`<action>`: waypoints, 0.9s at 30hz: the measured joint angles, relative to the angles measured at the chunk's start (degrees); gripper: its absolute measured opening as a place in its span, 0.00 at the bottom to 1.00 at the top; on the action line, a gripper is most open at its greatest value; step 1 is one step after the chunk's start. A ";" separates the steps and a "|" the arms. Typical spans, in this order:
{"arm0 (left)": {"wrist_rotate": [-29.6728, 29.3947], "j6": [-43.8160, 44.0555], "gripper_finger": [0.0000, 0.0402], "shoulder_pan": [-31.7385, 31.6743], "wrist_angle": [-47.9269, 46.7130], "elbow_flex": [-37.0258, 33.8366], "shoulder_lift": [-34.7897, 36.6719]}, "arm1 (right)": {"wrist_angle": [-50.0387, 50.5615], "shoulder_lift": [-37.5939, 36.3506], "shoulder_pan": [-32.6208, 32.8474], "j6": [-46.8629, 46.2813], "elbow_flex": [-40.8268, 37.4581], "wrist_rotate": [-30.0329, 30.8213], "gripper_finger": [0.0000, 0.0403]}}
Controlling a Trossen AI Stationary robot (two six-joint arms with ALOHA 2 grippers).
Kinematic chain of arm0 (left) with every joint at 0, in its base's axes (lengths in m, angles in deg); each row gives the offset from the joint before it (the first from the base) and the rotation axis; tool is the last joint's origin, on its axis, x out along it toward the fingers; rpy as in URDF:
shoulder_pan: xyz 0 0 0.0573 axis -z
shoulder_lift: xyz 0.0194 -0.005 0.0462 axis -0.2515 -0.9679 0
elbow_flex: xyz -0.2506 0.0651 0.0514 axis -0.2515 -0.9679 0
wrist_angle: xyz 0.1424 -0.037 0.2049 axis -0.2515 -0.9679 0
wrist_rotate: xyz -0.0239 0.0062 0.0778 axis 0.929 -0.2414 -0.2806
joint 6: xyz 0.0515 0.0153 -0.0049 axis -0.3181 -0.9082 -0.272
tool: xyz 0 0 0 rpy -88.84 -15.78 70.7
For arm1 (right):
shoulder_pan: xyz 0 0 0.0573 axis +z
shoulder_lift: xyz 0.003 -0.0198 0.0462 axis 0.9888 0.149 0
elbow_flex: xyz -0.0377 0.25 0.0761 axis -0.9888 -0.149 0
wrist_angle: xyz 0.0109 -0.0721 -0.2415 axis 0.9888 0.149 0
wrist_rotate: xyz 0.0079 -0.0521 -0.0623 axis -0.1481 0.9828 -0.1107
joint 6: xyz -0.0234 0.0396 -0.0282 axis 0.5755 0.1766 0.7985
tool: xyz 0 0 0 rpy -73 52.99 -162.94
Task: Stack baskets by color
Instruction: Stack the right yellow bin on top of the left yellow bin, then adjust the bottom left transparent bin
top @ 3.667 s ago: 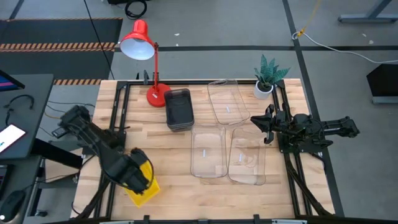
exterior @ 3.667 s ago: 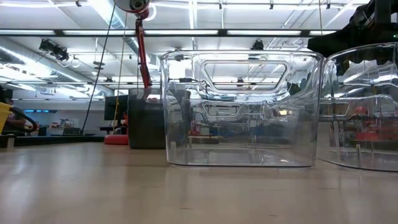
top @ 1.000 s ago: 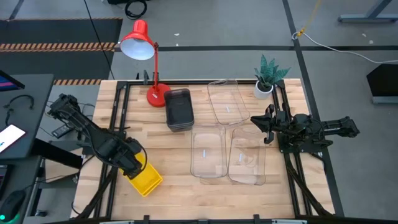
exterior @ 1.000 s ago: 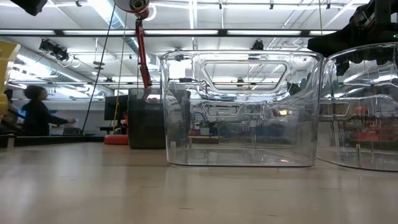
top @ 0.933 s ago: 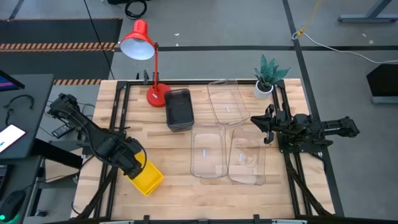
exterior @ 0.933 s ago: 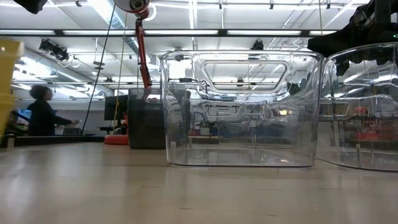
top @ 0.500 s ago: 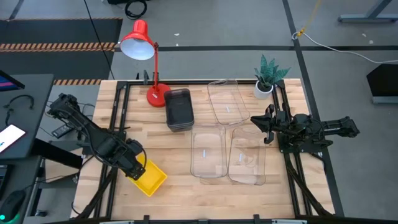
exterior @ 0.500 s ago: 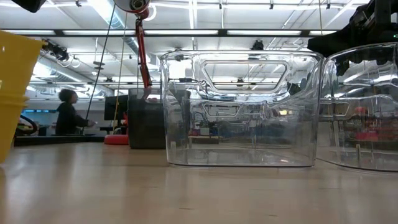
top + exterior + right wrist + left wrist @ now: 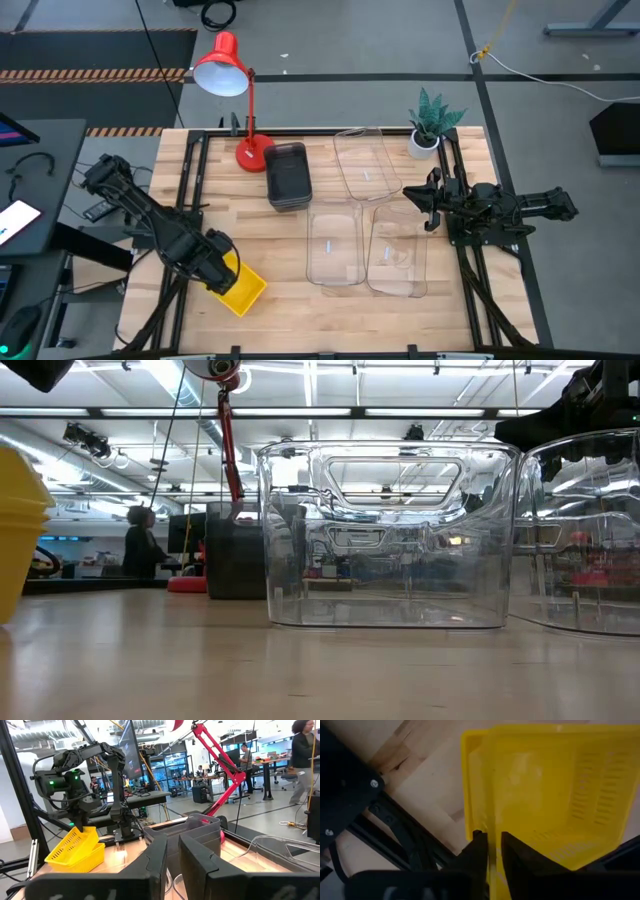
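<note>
the left hand [image 9: 226, 273] is down at the near left part of the wooden surface [image 9: 290, 300], over the end of the yellow baskets [image 9: 241, 288], which sit nested as a small stack close to the surface's front edge. in the left wrist view its two dark fingers [image 9: 479, 851] straddle the yellow rim with only a narrow gap between them; whether they press on the plastic or have just let go i cannot tell

the dark grey baskets [image 9: 287, 176] are stacked near the far edge, just beside the base of the red desk lamp [image 9: 235, 90]. one clear basket [image 9: 366, 162] lies near the far edge between the grey stack and the small potted plant [image 9: 431, 122] at the far right corner. two more clear baskets [image 9: 335, 246] lie side by side toward the front right, touching or nearly so

the right hand [image 9: 432, 199] waits at the right edge, above the clear baskets, its fingers [image 9: 160, 851] close together with a thin gap and nothing between them

a person [image 9: 142, 544] stands in the room beyond the surface
</note>
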State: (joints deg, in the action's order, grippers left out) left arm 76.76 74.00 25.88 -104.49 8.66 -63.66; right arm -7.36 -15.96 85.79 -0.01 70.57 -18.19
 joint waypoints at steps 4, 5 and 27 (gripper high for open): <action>0.03 -0.21 0.27 -0.05 -1.32 0.00 -0.14 | -0.02 -0.02 0.00 0.00 0.00 -0.01 0.13; 0.05 -0.21 0.30 -0.14 -1.88 0.00 -0.12 | -0.02 -0.02 0.00 0.00 0.00 -0.02 0.13; -43.57 -32.73 0.42 -1.95 12.36 5.70 -2.53 | -0.02 -0.02 0.00 0.00 -0.01 -0.02 0.13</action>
State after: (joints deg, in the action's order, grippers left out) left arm 33.20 41.27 23.93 -92.14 14.37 -66.20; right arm -7.37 -15.98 85.79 -0.01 70.57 -18.21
